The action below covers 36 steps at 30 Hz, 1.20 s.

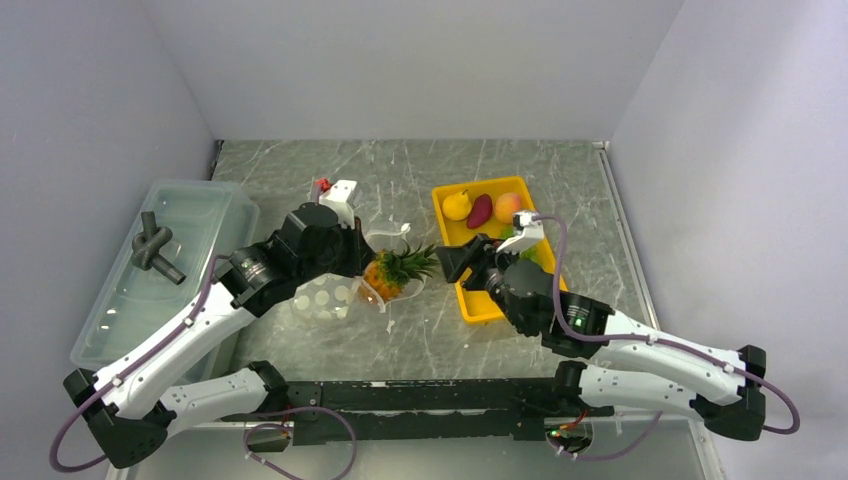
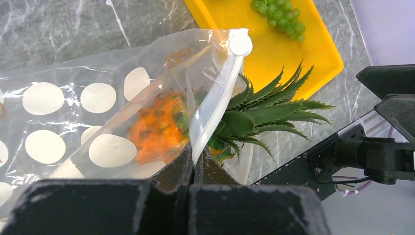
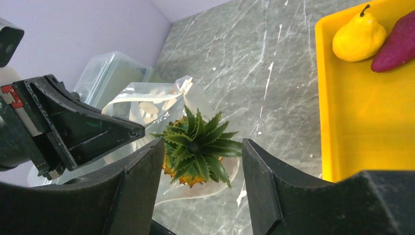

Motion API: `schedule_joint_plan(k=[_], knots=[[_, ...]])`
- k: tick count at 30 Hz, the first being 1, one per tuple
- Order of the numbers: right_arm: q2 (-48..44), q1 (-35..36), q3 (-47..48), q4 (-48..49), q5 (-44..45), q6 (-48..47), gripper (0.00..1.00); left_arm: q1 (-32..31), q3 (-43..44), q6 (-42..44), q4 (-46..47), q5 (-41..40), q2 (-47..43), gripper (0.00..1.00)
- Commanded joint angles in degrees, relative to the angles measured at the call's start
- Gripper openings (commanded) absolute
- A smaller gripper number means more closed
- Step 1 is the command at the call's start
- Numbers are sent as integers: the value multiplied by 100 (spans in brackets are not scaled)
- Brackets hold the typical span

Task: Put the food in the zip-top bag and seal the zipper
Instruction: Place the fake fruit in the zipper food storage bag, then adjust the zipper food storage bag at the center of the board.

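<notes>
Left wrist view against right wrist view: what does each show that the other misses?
Only the left wrist view shows the green grapes in the tray, and the left end effector shut on the zip-top bag at its zipper.

Only the right wrist view shows the yellow pear, the purple sweet potato, the lidded bin, and the right end effector open, holding nothing.

Both show the pineapple partly inside the bag with its crown sticking out, the yellow tray, and the marble table.

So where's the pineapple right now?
Top view, table centre: the pineapple sits body-first in the mouth of the zip-top bag, its green crown sticking out toward the yellow tray on the right.
</notes>
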Motion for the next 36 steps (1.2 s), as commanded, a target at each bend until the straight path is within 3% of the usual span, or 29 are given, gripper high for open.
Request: schedule_joint_plan(k=[1,6,25,36], knots=[[-253,20,-92,-508,-200,129,60,-5,45,136,326,164,-99,0],[-455,14,-392,-716,-181,738,49,-1,130,114,342,292,-125,0],[34,-143,-978,363,-796,1294,39,-4,419,72,335,543,-318,0],[-779,-144,-1323,318,-600,1235,42,-1,453,117,156,388,-382,0]])
